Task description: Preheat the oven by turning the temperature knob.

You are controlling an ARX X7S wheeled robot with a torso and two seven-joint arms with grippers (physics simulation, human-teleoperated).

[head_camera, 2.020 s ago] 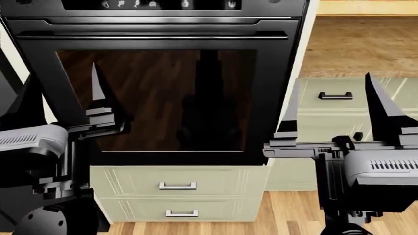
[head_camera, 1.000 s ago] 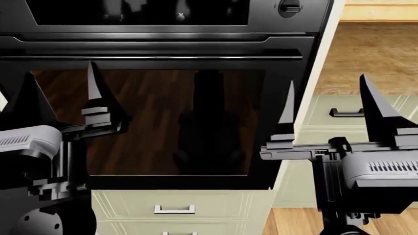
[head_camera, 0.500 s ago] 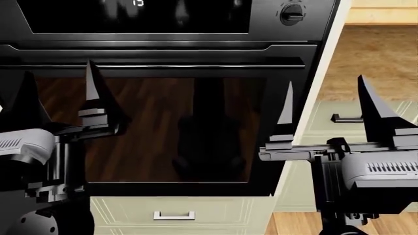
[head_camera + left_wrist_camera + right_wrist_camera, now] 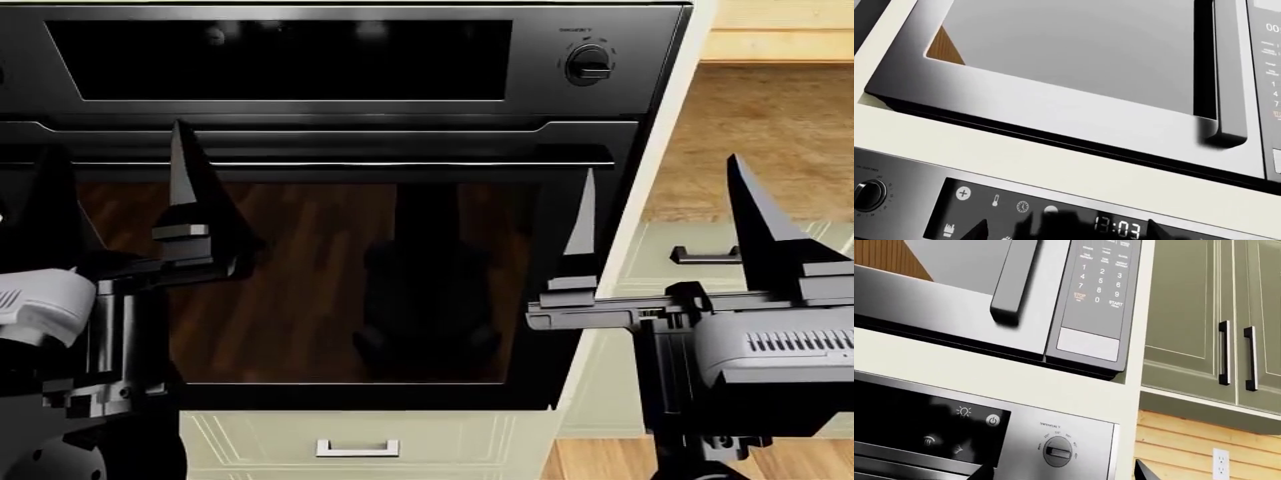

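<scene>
The black oven (image 4: 334,280) fills the head view, with its dark glass door, bar handle (image 4: 334,162) and dark display panel (image 4: 280,60). The temperature knob (image 4: 589,64) sits at the panel's right end, a round black dial with its ridge level. My right gripper (image 4: 661,175) stands open below and slightly right of it, apart from it. In the right wrist view the knob (image 4: 1057,452) lies just beyond the open right gripper (image 4: 1063,475). My left gripper (image 4: 118,165) is open before the door's left side. In the left wrist view, the left gripper (image 4: 1067,235) faces the clock display (image 4: 1117,228).
A steel microwave (image 4: 1074,75) (image 4: 1021,280) is built in above the oven. A second dial (image 4: 869,195) sits at the panel's left end. Cream drawers (image 4: 358,447) lie under the oven. Green cabinets (image 4: 1187,315) and a drawer handle (image 4: 705,255) lie to the right.
The head view has tilted up: the oven's panel and the knob have slid down into the picture and the drawers have dropped toward its bottom. Both grippers stay open at about the same places.
</scene>
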